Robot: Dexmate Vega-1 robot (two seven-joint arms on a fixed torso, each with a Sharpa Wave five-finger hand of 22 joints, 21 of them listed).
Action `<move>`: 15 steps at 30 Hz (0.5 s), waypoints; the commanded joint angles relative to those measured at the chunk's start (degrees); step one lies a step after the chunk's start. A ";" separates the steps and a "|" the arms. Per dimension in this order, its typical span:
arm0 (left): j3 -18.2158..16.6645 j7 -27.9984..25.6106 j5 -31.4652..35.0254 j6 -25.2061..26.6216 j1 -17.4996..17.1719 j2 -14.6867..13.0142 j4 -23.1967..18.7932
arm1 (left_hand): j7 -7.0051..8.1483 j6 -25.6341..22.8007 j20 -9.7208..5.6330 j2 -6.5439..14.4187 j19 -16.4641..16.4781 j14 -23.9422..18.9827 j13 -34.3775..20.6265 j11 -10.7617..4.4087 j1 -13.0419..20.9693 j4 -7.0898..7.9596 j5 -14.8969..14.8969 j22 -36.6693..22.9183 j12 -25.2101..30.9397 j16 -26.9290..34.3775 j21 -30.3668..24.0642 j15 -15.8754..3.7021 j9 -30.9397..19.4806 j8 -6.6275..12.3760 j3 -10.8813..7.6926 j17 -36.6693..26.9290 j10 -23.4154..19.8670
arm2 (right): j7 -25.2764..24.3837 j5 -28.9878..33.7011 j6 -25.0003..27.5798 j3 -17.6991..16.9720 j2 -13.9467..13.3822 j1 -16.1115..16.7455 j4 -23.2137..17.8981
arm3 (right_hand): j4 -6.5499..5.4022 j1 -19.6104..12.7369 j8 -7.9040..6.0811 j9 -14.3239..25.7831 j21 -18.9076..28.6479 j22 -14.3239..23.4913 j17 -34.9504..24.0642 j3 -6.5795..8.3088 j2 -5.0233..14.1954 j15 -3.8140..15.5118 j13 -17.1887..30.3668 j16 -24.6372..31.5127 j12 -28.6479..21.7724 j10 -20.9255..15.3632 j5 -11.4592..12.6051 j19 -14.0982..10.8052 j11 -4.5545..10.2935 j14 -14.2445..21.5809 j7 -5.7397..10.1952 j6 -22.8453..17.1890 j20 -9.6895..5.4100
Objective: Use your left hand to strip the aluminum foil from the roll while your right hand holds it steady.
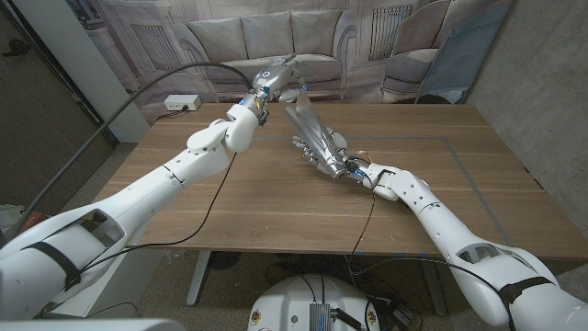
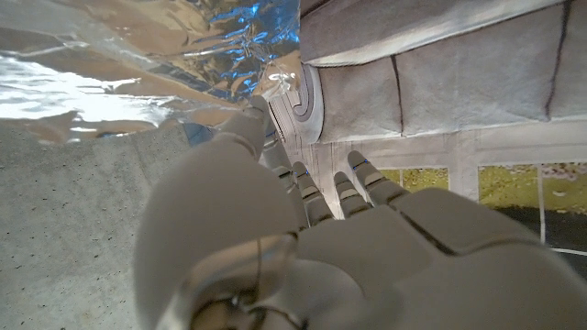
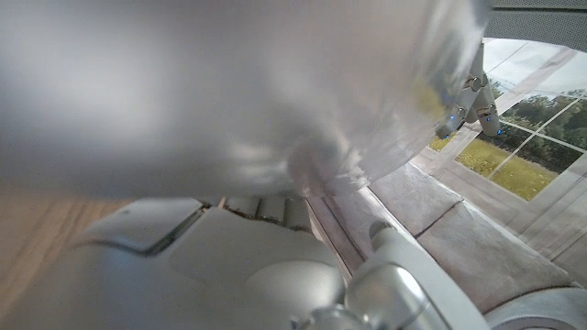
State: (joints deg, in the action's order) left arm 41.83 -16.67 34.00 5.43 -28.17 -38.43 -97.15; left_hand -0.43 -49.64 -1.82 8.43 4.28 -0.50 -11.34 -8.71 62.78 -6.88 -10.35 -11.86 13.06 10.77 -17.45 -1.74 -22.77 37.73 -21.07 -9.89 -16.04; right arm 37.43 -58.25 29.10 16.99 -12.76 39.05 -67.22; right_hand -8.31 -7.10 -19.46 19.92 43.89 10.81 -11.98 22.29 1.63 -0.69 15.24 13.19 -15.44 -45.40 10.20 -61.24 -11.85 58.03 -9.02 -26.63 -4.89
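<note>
Behind the wooden table [image 1: 276,202] we see a printed backdrop of a sofa [image 1: 276,41] across the top of the head view, and a white power strip [image 1: 177,104] sits near the table's upper-left corner.

Just right of the frame's centre, our right hand [image 1: 323,158] is raised above the table with its fingers wrapped around the roll [image 1: 317,152], holding it up. From there a sheet of aluminum foil [image 1: 303,119] rises as a crumpled, shiny strip toward the upper middle of the frame.

At its top end our left hand [image 1: 276,81] holds the foil's edge raised above the table's far side, fingers closed on it.

In the left wrist view the left hand [image 2: 303,247] takes up the lower part, its fingers [image 2: 367,183] reaching up, while the wrinkled foil [image 2: 138,64] spreads over the upper left. In the right wrist view a blurred grey expanse of foil [image 3: 229,92] covers the upper part, and the left hand [image 3: 472,101] shows small at the upper right.
</note>
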 commanded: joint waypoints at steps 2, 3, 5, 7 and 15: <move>0.21 -0.68 -0.05 0.20 0.87 0.50 0.77 | -0.94 -0.18 -0.25 0.48 0.11 -0.40 -0.31 0.00 0.10 -0.15 -0.15 -0.17 0.38 -0.08 -0.43 -4.73 -0.72 0.55 -0.53 -0.12 -0.64 | -2.39 -1.22 4.38 0.02 -0.32 -0.79 0.02 | -0.58 1.38 -0.13 0.11 0.51 0.20 0.07 -0.34 -0.50 -0.09 -0.20 0.50 0.00 -1.68 0.30 -1.57 -0.62 1.44 -1.23 -0.71 -0.30; 0.39 -0.80 0.62 0.78 0.98 0.58 0.60 | -0.95 -0.21 -0.26 0.47 0.10 -0.40 -0.32 0.00 0.10 -0.16 -0.14 -0.17 0.38 -0.09 -0.44 -4.73 -0.83 0.63 -0.55 -0.12 -0.69 | -2.70 -1.36 4.60 -0.09 -0.32 -0.75 -0.07 | -0.59 1.44 -0.12 0.10 0.50 0.21 0.08 -0.36 -0.51 -0.02 -0.22 0.45 0.01 -1.70 0.31 -1.56 -0.62 1.37 -1.25 -0.74 -0.31; 0.38 -0.75 0.34 0.58 1.21 0.80 0.72 | -0.97 -0.12 -0.27 0.47 0.08 -0.40 -0.33 -0.05 0.10 -0.17 -0.15 -0.17 0.36 -0.10 -0.45 -4.72 -0.99 0.70 -0.59 -0.12 -0.72 | -3.25 -1.60 5.35 -0.23 -0.47 -0.79 -0.21 | -0.63 1.76 -0.01 0.06 0.72 0.28 0.13 -0.45 -0.50 -0.05 -0.38 0.44 0.04 -1.87 0.35 -2.20 -0.62 1.61 -1.24 -0.77 -0.58; 0.84 -0.79 0.92 0.64 1.67 1.09 1.15 | -0.88 -0.16 -0.30 0.48 0.10 -0.41 -0.34 -0.08 0.11 -0.19 -0.15 -0.17 0.34 -0.10 -0.48 -4.71 -1.18 0.84 -0.64 -0.12 -0.74 | -4.97 -2.39 7.82 -0.50 -0.81 -0.88 -0.63 | -0.64 2.26 0.20 -0.03 1.42 0.48 0.22 -0.50 -0.31 0.29 -0.70 0.69 0.04 -2.36 0.46 -3.95 -0.60 2.84 -1.34 -0.87 -1.43; 1.24 -0.58 0.83 1.24 2.41 1.98 1.99 | -1.13 -0.05 -0.25 0.52 -0.01 -0.37 -0.39 0.14 0.09 -0.21 -0.16 -0.17 0.24 -0.13 -0.52 -4.66 -1.85 1.23 -0.81 -0.12 -0.79 | -5.88 -3.10 11.17 -0.36 -1.51 -1.53 0.26 | -0.72 2.85 0.44 -0.13 2.10 0.77 0.32 -0.50 0.03 0.17 -1.02 0.87 -0.10 -3.30 0.57 -5.35 -0.62 4.15 -1.63 -0.98 -2.44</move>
State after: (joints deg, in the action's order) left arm 42.38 -17.13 34.67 6.36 -26.80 -37.55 -96.24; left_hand -0.74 -49.33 -1.82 8.58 4.28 -0.50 -11.62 -8.93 62.93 -6.96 -10.34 -11.86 13.06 10.77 -17.45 -1.73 -22.94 38.38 -21.31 -9.89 -16.26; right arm 33.32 -60.28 35.80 16.61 -13.46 38.37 -67.57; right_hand -8.86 -4.78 -19.02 19.66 45.60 11.35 -11.72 21.74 1.40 -0.57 14.09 13.67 -15.44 -47.64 10.20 -64.16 -12.06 61.57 -8.92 -27.13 -5.42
